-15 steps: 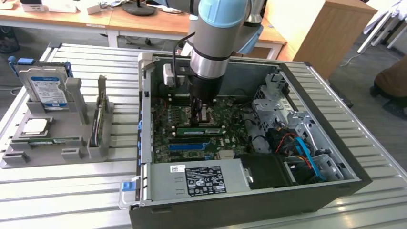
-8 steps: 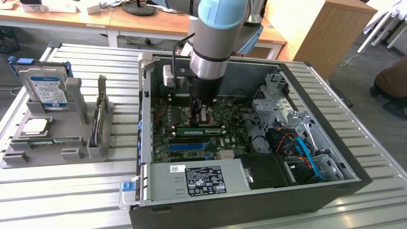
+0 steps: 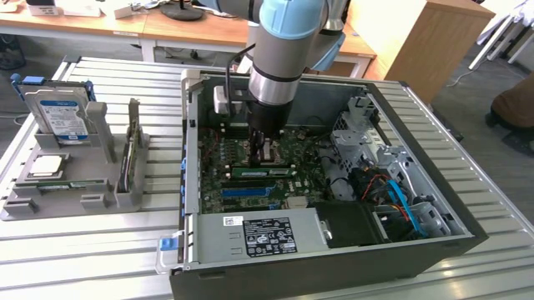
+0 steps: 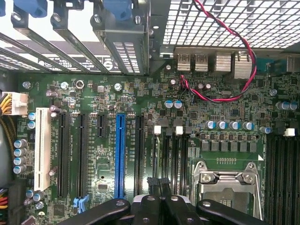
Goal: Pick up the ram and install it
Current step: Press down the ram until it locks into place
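Observation:
The ram (image 3: pixel 262 170), a long green stick, lies seated along a slot on the motherboard inside the open computer case (image 3: pixel 434 206). My gripper (image 3: pixel 262 152) reaches straight down into the case and hangs just above and behind the stick. Whether it touches the stick I cannot tell. In the wrist view the gripper (image 4: pixel 159 183) is shut, its black fingertips (image 4: pixel 152 182) pressed together with nothing between them. They sit over the narrow black memory slots (image 4: pixel 165 150), between the blue card slot (image 4: pixel 119 150) and the silver processor socket (image 4: pixel 227 180).
A grey parts tray (image 3: pixel 50 209) stands at the exterior view's left, outside the case. It holds a hard drive (image 3: pixel 59 119), a square silver chip (image 3: pixel 46 165) and another green stick (image 3: pixel 62 185). A red-black twisted wire (image 4: pixel 225 61) hangs near the rear ports. Cables and drive bays crowd the case's right side.

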`<act>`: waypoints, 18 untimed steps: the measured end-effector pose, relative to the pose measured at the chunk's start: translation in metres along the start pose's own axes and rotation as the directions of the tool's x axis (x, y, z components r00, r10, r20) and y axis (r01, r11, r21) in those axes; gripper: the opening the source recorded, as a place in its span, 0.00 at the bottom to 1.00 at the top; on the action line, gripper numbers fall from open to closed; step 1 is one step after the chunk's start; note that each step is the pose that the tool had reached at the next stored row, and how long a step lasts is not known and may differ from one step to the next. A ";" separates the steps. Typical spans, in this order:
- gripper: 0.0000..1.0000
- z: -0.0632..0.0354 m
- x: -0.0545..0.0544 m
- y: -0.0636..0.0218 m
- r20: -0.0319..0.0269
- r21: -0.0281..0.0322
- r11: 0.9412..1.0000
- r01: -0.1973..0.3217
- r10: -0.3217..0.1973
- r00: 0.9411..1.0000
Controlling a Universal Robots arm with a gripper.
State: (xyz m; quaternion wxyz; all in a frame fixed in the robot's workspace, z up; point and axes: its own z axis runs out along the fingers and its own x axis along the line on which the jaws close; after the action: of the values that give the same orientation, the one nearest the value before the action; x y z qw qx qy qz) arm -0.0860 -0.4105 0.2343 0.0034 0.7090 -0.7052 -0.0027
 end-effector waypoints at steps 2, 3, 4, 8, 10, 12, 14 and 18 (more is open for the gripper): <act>0.11 0.0008 0.000 0.0000 0.000 0.000 1.000 0.000 0.000 1.000; 0.11 0.0014 0.000 0.0000 0.000 0.000 1.000 0.000 0.000 1.000; 0.11 0.0019 0.000 0.0000 0.000 0.000 1.000 0.000 0.000 1.000; 0.11 0.0028 0.000 0.0000 -0.001 0.000 1.000 0.000 0.000 1.000; 0.11 0.0029 0.000 0.0000 0.000 0.000 1.000 0.000 0.000 1.000; 0.11 0.0034 0.000 0.0000 0.000 0.000 1.000 0.000 0.000 1.000; 0.11 0.0042 0.000 0.0000 0.000 0.000 1.000 0.000 0.000 1.000; 0.11 0.0048 0.000 0.0000 -0.001 0.000 1.000 0.000 0.000 1.000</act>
State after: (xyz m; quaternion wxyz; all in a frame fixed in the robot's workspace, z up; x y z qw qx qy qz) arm -0.0860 -0.4106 0.2295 0.0037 0.7090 -0.7052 -0.0027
